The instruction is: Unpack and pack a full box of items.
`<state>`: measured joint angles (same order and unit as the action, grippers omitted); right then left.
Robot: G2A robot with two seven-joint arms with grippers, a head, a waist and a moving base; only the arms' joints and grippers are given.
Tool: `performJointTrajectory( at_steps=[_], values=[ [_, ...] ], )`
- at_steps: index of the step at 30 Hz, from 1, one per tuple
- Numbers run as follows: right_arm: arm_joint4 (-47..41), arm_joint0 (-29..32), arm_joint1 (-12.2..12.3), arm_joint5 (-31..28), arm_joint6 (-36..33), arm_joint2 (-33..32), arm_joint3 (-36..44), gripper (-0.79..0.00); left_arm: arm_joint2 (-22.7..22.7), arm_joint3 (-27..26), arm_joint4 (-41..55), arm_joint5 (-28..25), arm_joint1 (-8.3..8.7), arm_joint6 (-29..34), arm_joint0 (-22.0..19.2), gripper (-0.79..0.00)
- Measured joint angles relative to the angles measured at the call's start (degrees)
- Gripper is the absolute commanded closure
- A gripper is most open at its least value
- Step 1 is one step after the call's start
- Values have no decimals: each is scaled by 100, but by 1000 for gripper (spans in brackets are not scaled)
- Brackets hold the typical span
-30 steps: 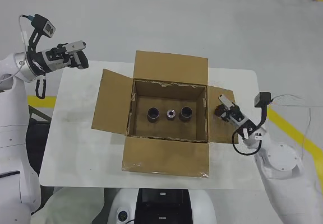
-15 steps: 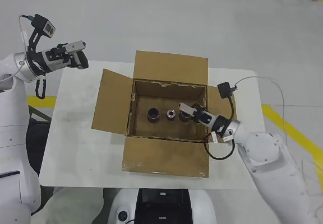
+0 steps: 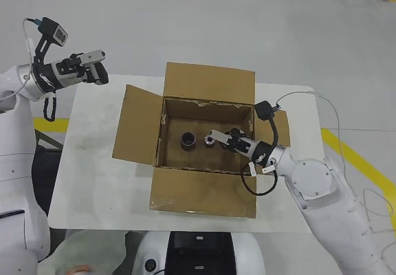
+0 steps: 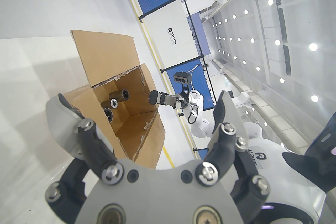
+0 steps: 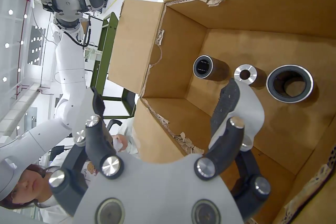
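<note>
Unpacking: I'm hovering the wide-open right gripper [image 5: 162, 91] over the open cardboard box [image 3: 205, 189].
I'm judging the next move needs straddling the middle metal sleeve [image 5: 245, 74].

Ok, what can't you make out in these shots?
Top view: the right claw covers most of the big ring.
Right wrist view: a claw finger overlaps the small sleeve's edge.
Left wrist view: the box's near wall hides most of its floor.
</note>
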<state>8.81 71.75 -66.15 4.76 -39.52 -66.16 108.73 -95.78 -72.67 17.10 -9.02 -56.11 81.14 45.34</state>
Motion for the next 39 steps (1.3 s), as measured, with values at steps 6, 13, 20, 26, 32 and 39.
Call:
performJointTrajectory(
  at_steps=[6, 13, 20, 26, 32, 39],
  values=[
    [0, 0, 0, 0, 0, 0, 0, -785, 0, 0, 0, 0, 0, 0, 0, -785],
    [0, 0, 0, 0, 0, 0, 0, -785, 0, 0, 0, 0, 0, 0, 0, -785],
    [262, -45, 9, -69, -60, 73, 43, -785, 0, 0, 0, 0, 0, 0, 0, -785],
    [1394, -303, 58, 164, -543, 250, 276, -785, 0, 0, 0, 0, 0, 0, 0, -785],
    [2712, -781, 70, 319, -1146, 626, 201, -785, 0, 0, 0, 0, 0, 0, 0, -785],
    [3610, -1483, 14, 130, -2103, 1161, -348, -785, 0, 0, 0, 0, 0, 0, 0, -785]
  ],
)
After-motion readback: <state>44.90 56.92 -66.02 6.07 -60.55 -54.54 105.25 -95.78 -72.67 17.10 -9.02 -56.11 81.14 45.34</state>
